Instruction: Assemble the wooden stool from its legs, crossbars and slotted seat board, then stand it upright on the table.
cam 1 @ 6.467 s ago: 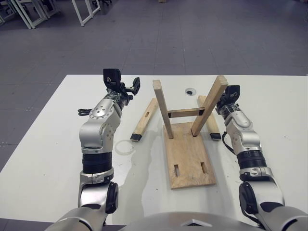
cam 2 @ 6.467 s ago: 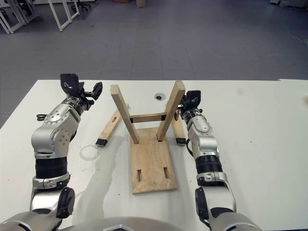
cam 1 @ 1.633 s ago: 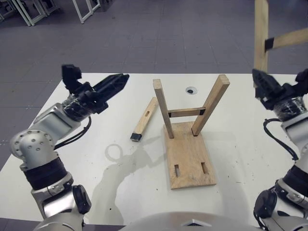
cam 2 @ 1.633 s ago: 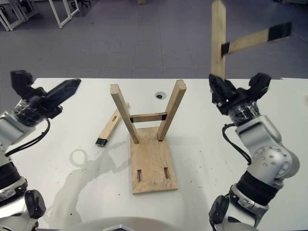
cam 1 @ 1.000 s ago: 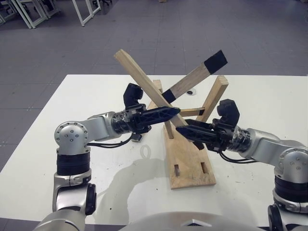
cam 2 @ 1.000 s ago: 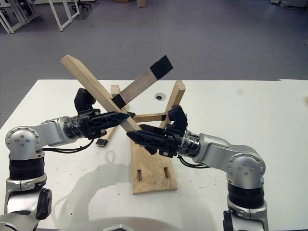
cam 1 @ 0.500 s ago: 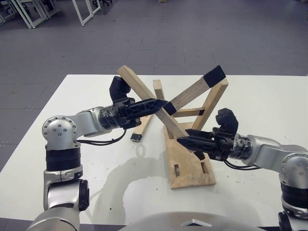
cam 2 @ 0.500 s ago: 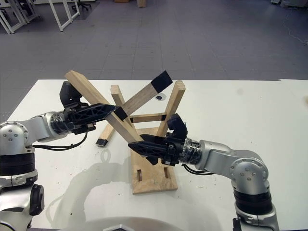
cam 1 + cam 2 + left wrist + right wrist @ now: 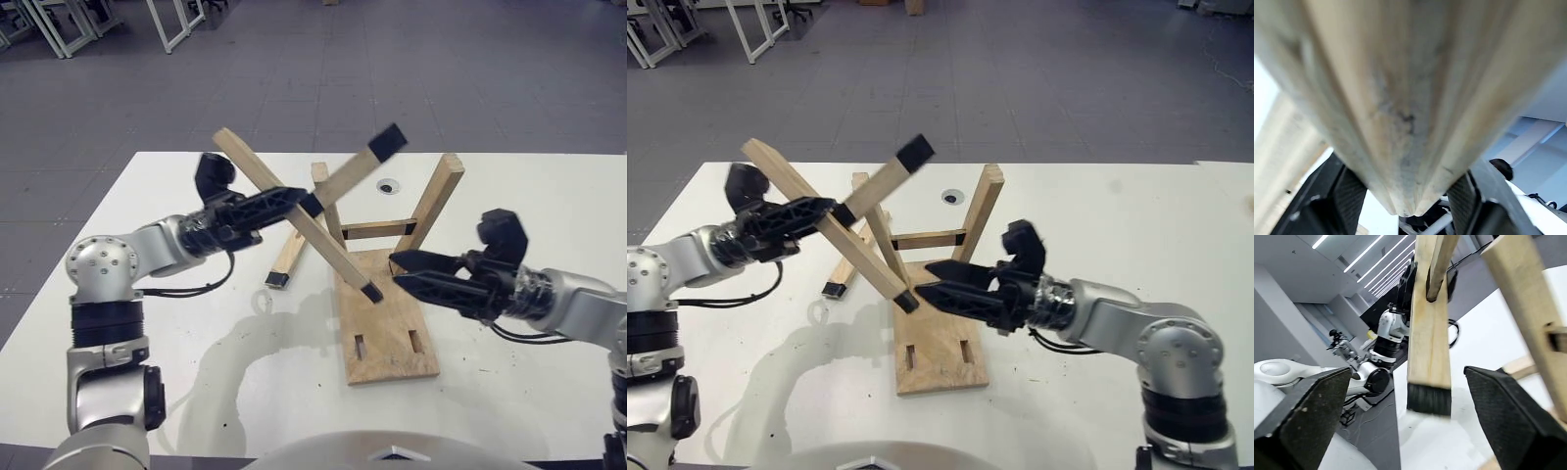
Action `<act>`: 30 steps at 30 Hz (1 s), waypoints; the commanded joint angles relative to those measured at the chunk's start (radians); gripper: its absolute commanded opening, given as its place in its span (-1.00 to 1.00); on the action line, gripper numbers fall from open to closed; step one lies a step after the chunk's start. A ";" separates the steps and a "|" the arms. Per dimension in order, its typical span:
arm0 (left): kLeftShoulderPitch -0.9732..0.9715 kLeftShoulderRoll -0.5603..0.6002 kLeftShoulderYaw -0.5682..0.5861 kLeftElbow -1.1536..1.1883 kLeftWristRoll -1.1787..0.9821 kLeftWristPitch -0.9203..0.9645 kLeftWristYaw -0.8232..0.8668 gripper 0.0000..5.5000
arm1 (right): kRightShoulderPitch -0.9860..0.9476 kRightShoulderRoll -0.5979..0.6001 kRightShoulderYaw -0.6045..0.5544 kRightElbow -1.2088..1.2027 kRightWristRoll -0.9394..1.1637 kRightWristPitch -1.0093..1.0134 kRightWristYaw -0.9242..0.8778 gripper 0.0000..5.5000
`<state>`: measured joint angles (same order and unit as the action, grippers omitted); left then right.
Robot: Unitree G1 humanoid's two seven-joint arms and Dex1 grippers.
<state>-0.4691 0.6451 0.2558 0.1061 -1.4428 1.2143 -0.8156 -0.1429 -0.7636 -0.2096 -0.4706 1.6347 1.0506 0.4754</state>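
Left eye view: right tool (image 9: 395,268) has let go, fingers spread, drawn back; left tool (image 9: 292,202) alone pinches the leg assembly (image 9: 348,266).

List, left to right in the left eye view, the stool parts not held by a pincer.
Loose leg lying flat → left upright leg → crossbar between the uprights → right upright leg. The seat board runs under the uprights, so it has no clear place.
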 commanded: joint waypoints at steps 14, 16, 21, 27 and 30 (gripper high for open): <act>0.203 0.014 -0.347 -0.378 0.598 -0.472 -0.329 -0.25 | 0.197 0.003 0.127 0.108 -0.609 -0.140 0.149 0.67; 0.211 0.023 -0.358 -0.379 0.608 -0.469 -0.343 -0.25 | 0.198 0.017 0.127 0.112 -0.627 -0.144 0.151 0.67; 0.223 0.034 -0.384 -0.315 0.681 -0.512 -0.372 -0.25 | 0.190 0.046 0.119 0.117 -0.655 -0.143 0.148 0.67; 0.232 0.005 -0.416 -0.254 0.789 -0.635 -0.371 -0.25 | 0.178 0.065 0.115 0.104 -0.670 -0.130 0.146 0.67; 0.199 0.006 -0.420 -0.249 0.799 -0.656 -0.379 -0.25 | 0.183 0.077 0.119 0.100 -0.677 -0.132 0.143 0.67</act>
<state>-0.2512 0.6362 -0.1498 -0.1625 -0.7269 0.5667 -1.2114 0.0501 -0.6945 -0.0894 -0.3582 0.9741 0.9126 0.6233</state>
